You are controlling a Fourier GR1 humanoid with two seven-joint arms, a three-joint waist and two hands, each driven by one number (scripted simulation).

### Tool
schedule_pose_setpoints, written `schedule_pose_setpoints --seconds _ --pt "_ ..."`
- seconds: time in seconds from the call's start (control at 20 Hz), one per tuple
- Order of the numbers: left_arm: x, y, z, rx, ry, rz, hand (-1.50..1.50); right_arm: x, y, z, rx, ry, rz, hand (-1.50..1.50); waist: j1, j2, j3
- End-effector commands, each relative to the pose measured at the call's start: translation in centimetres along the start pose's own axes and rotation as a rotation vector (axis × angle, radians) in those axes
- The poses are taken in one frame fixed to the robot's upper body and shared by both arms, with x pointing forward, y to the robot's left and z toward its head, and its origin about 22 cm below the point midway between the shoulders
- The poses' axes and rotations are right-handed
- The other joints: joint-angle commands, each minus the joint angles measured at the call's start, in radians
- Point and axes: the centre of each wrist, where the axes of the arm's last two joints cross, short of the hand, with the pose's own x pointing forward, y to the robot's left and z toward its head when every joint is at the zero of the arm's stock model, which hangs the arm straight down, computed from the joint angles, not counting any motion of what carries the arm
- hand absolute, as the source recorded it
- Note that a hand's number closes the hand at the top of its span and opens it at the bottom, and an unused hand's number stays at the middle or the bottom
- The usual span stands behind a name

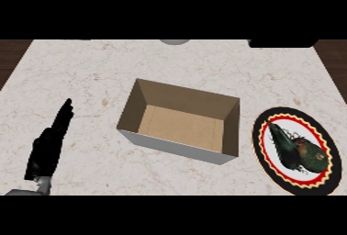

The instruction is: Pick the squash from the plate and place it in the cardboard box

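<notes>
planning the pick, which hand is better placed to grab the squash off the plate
Probably the right: the squash lies on the plate at the counter's right. Only the left hand shows, left of the cardboard box.

Matt cardboard box [177, 121], marbled counter [81, 69]

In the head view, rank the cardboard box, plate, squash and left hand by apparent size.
1. cardboard box
2. plate
3. left hand, close to the squash
4. squash; ranking of these last two is unsure
</notes>
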Motion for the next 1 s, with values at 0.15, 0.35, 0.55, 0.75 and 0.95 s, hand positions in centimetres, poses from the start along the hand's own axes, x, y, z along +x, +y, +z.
schedule_pose_setpoints --seconds 0.15,0.35,0.55,0.75,0.95 --pt "0.4 -1.6 -0.1 -0.009 -0.002 0.008 0.0 4.5 3.4 -1.4 0.118 0.092 0.065 -1.5 0.0 0.001 0.002" --pt "-1.1 0.6 -0.3 -0.011 0.007 0.012 0.0 5.9 3.5 -1.2 0.086 0.137 0.073 -1.5 -0.001 0.001 0.002" --pt "0.5 -0.5 -0.1 0.022 -0.012 -0.007 0.0 3.9 5.9 -1.0 0.11 0.175 0.097 -1.5 0.001 0.001 0.003" --pt "-1.1 -0.7 0.7 0.004 -0.009 -0.007 0.0 3.2 5.9 0.3 0.123 0.211 0.118 -1.5 -0.002 0.001 0.002" --pt "0.4 0.0 1.7 -0.002 -0.003 0.0 0.0 3.4 6.2 -1.5 0.118 0.213 0.105 -1.5 0.003 0.001 0.002"
